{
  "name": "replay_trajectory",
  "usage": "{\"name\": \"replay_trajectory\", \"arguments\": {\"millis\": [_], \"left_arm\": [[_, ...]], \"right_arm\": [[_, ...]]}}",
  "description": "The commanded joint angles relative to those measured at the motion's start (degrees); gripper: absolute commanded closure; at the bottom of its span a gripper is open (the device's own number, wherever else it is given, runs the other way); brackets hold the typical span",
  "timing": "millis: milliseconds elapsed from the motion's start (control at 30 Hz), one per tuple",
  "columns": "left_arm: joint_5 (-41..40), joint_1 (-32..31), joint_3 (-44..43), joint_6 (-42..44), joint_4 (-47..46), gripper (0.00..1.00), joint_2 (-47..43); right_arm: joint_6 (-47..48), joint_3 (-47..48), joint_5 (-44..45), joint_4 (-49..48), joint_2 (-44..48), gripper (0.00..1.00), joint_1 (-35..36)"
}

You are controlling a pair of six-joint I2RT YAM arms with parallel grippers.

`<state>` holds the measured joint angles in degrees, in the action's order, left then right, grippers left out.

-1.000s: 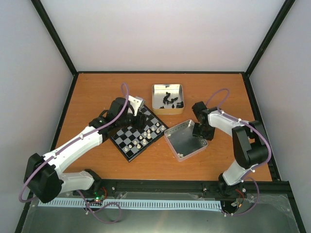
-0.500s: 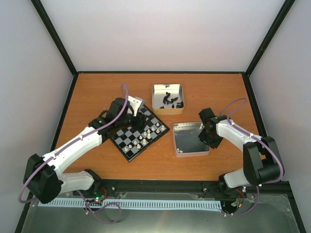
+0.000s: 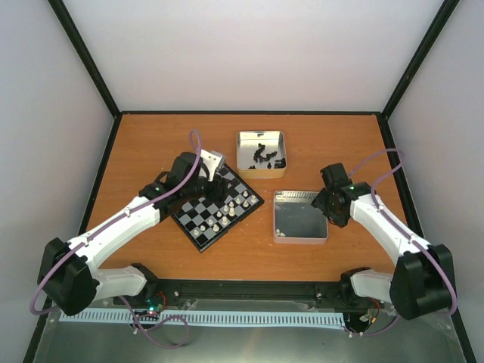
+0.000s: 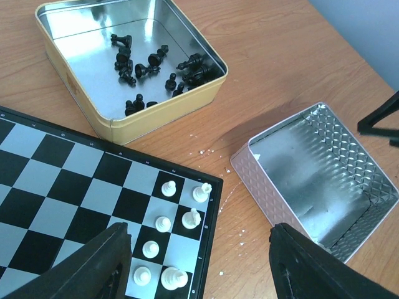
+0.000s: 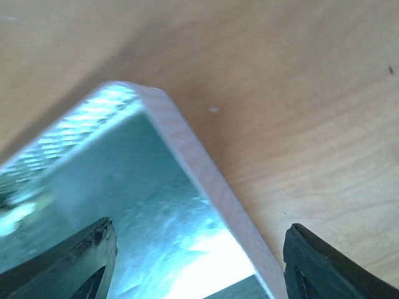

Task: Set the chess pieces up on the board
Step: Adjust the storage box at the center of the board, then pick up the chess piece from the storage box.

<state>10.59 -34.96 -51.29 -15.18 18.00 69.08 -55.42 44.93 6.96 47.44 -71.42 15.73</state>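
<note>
On the orange-brown table [image 3: 151, 144], you had the board [image 3: 198, 219] lying flat and turned cornerwise, just in front of the left arm. Your left gripper [image 4: 198, 229] hung over the board's far corner with its jaws spread wide and nothing between them. From the left wrist view, seven cream chessmen [image 4: 191, 218] stood upright on the squares at the right-hand corner, set in two short rows along the rim. The other squares in that view were bare.

Beyond the board sat a yellow-walled tin [image 4: 165, 111], holding a loose heap of black chessmen [image 4: 149, 68], most of them lying on their sides. It was near the board's far edge but not touching it.

To the right of the board, a little apart from it, a silver tin [image 3: 300, 236] rested flat on the table. A small pale speck lay in its near-left corner, too small to tell what it was. Your right gripper [image 5: 199, 227] was at this tin's right side. Its fingers [image 5: 75, 261] were held far apart, straddling the tin's wall without touching it, and they gripped nothing.
</note>
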Motion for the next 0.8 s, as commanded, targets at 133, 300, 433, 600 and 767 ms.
{"name": "replay_trajectory", "arguments": {"millis": [133,300,433,600,767], "left_arm": [[0.5,0.3,-2.2,0.4,-0.1,0.39,0.5],[0.4,0.3,-2.1,0.3,-0.1,0.39,0.5],[0.1,0.3,-1.9,0.5,-0.1,0.39,0.2],[-0.2,0.3,-1.5,0.5,-0.1,0.39,-0.1],[-0.7,0.3,-1.1,0.0,-0.7,0.39,-0.3]], "right_arm": [[20.3,4.5,-16.0,-1.3,2.1,0.33,1.1],[26.0,5.2,-23.1,-2.1,-2.9,0.39,9.7],[27.5,5.0,-25.4,-2.8,-7.2,0.52,12.5],[28.7,5.4,-25.9,-2.5,-10.8,0.58,14.1],[30.9,5.3,-27.1,-3.5,-13.5,0.56,16.0]]}}
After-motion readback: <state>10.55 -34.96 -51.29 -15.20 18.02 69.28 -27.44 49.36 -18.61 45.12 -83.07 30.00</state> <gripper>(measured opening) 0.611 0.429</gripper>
